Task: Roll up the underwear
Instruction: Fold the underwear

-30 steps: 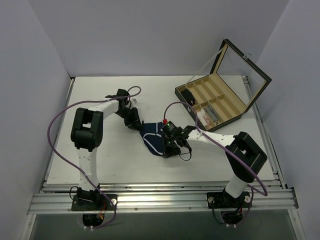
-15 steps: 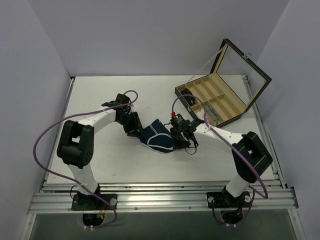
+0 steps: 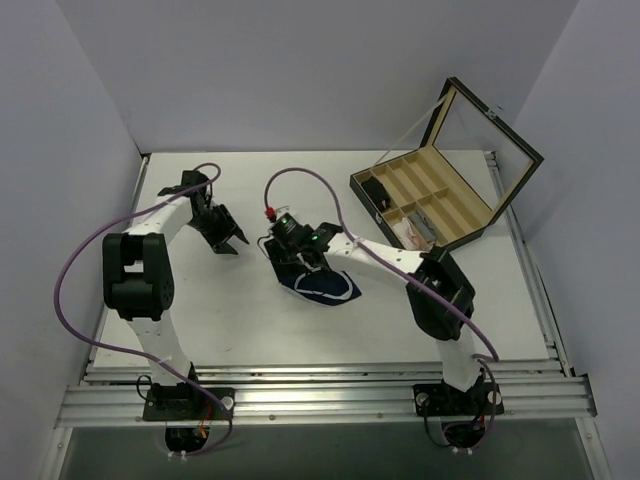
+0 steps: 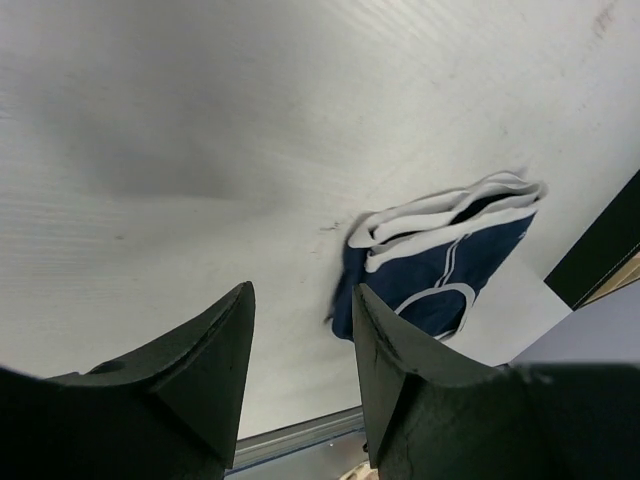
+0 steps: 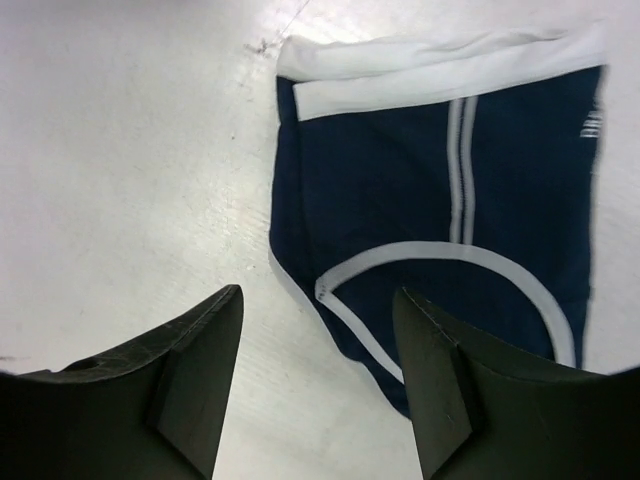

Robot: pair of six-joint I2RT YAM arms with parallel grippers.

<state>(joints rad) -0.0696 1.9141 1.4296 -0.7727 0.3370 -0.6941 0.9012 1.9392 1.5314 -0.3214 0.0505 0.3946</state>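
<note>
The left gripper [image 4: 300, 300] stands part open and holds nothing; the underwear [image 3: 322, 285] lies beyond its fingertips and off to the right, well apart from them, with bare table [image 3: 180, 300] in the gap between the jaws

The right gripper [image 5: 318, 300] is spread wider and is also empty. In its wrist view the folded garment lies flat just ahead of the fingers, the white waistband at the far edge. A near corner reaches down into the gap, close beside the finger on the right of that view. Whether that finger touches the fabric cannot be told

Count: one underwear, navy with white trim and a curved white seam; two arms, each trailing one purple cable [image 3: 80, 270]; one wooden box [image 3: 460, 185], lid open and leaning back, at the far right of the table. Inside its compartments sit one small black item [image 3: 375, 190] and one white-and-pink cloth [image 3: 415, 232]

The table is white and matt, with faint scuffs near the waistband. Metal rails [image 3: 320, 400] run along its near edge, and plain pale walls [image 3: 300, 70] close it in on three sides
</note>
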